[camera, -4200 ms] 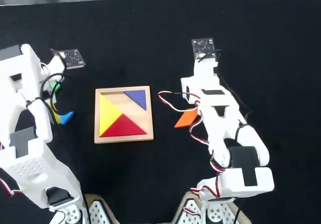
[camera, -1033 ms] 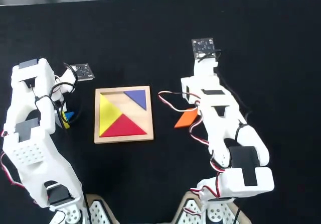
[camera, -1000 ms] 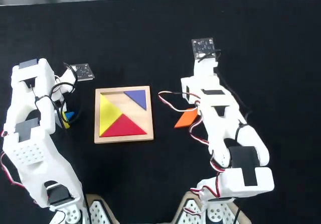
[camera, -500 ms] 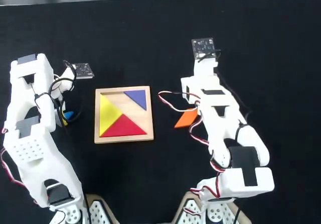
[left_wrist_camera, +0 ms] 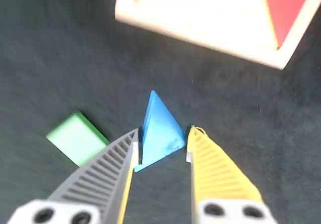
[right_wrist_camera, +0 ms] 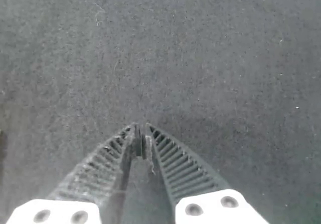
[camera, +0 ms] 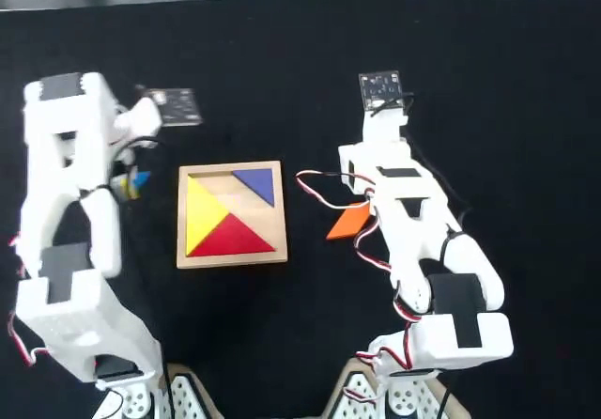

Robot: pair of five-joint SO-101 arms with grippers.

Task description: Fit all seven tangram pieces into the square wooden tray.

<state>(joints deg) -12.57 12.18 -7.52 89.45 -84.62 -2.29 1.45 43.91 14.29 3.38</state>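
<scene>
Left gripper [left_wrist_camera: 163, 137]: clenched on the blue triangle [left_wrist_camera: 157, 119], one ribbed finger against each of its slanted sides. 4.2 s ago this piece lay flat on the table near the left edge and my left arm stood outboard of it. Since then the arm has swung in over it and closed. In the last half second it has risen and shifted toward the far edge, and the triangle has come along with it. The triangle now hangs beside the tray's [camera: 232, 261] far-left corner, outside the rim.

Green piece [left_wrist_camera: 76, 137]: on the cloth just beside my grey finger, not touching the triangle.

Tray contents unchanged: yellow triangle [camera: 202, 214] along the left side, red triangle [camera: 235, 239] along the near side, purple triangle [camera: 258, 184] in the far-right corner. There is bare wood between the purple and the yellow and down the right side.

Right gripper [right_wrist_camera: 140, 134]: fingers pressed together on nothing, over bare cloth. That arm has not stirred throughout. The orange piece [camera: 349, 220] lies at its side, between it and the tray's right edge.

Reading: the pick is done and the carry is under way. With three pieces seated, this one would be the fourth. The grip is across sloped faces, so it may slip or twist as I turn it to match a gap.
</scene>
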